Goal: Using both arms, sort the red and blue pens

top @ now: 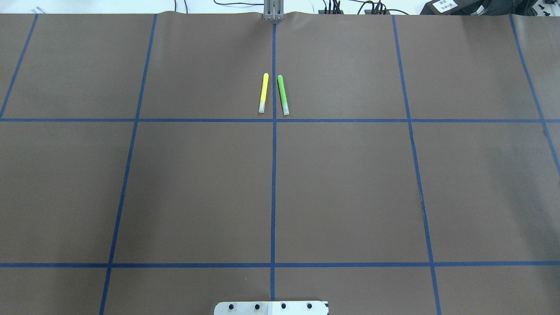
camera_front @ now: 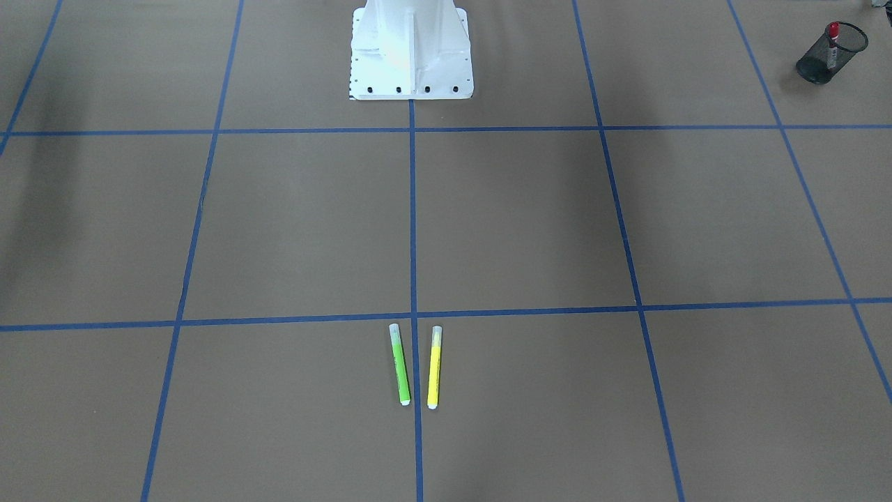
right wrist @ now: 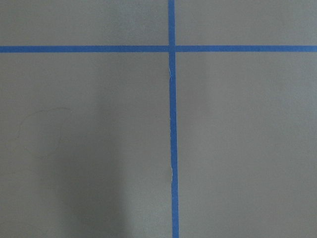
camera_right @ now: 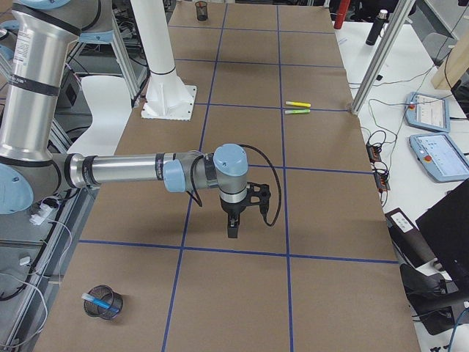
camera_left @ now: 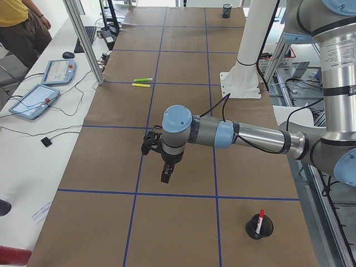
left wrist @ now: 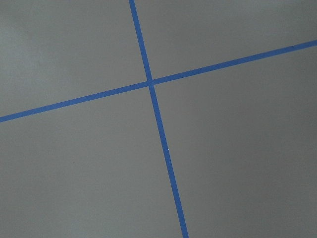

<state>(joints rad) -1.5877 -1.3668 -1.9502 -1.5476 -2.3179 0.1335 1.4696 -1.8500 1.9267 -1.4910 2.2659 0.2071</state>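
The red pen point(camera_front: 833, 40) stands upright in a black mesh cup point(camera_front: 815, 68) at the table's end on my left side; the exterior left view shows the red pen point(camera_left: 260, 218) in that cup point(camera_left: 259, 229) too. The blue pen point(camera_right: 98, 299) lies slanted in another mesh cup point(camera_right: 102, 305) at the end on my right. My left gripper point(camera_left: 165, 178) hangs point-down over bare table, away from its cup. My right gripper point(camera_right: 233, 232) does the same. Both show only in the side views, so I cannot tell whether they are open or shut. Both wrist views show just table and blue tape.
A green marker point(top: 283, 95) and a yellow marker point(top: 263, 92) lie side by side near the table's far edge, either side of the centre tape line. The white pedestal point(camera_front: 411, 49) stands at the robot's side. A person point(camera_left: 19, 25) and tablets point(camera_left: 33, 100) are beside the table.
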